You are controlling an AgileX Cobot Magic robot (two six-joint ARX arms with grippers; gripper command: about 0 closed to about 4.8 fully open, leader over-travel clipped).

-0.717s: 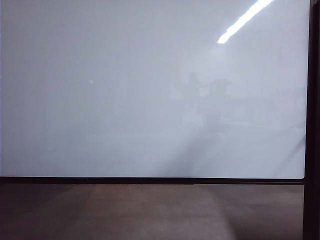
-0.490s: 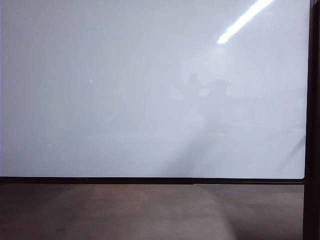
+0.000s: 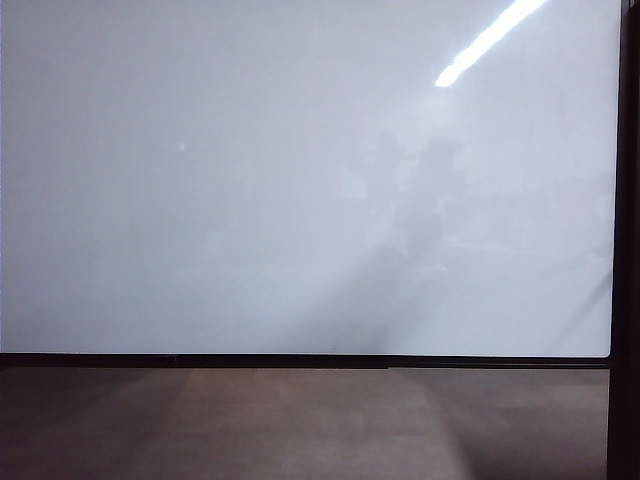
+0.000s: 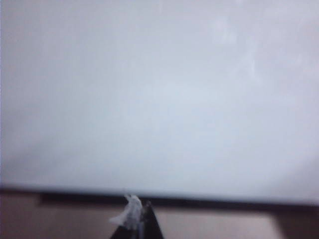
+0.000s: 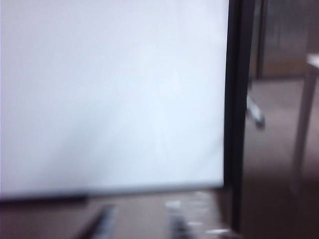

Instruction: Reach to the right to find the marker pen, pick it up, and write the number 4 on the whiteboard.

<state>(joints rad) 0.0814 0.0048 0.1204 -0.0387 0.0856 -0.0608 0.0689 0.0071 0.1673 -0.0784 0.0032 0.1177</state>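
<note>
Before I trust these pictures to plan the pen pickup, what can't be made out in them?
- Marker pen: seen in no view; it may lie beyond the picture edges.
- Left gripper: cut off by the left wrist view's edge, blurred; jaws appear together.
- Right gripper: right wrist view, motion blur; jaw state unreadable.
- Both arms: outside the exterior view.
- Whiteboard: no writing shows; glare hides faint marks.
</note>
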